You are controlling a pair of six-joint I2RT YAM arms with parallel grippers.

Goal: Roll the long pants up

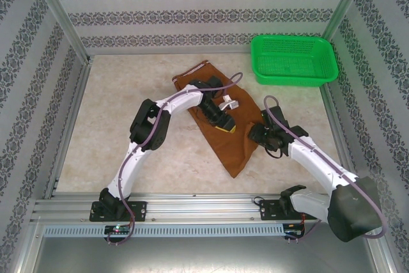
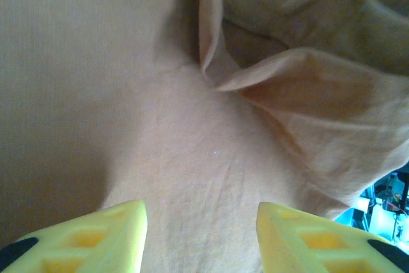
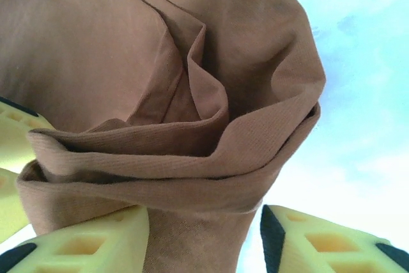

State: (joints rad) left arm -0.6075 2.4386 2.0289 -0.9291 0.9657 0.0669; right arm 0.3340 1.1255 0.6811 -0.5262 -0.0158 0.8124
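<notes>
The long pants lie folded as a rust-brown strip running diagonally across the middle of the table. My left gripper hovers low over their middle; in the left wrist view it stands open with flat cloth under the gap and a raised fold beyond. My right gripper is at the pants' right edge. In the right wrist view it is open, its yellow fingers astride a thick folded edge of the cloth.
A green basket stands at the back right corner. Patterned walls and metal posts enclose the pale table. Yellow pads of the other gripper show at the left edge of the right wrist view.
</notes>
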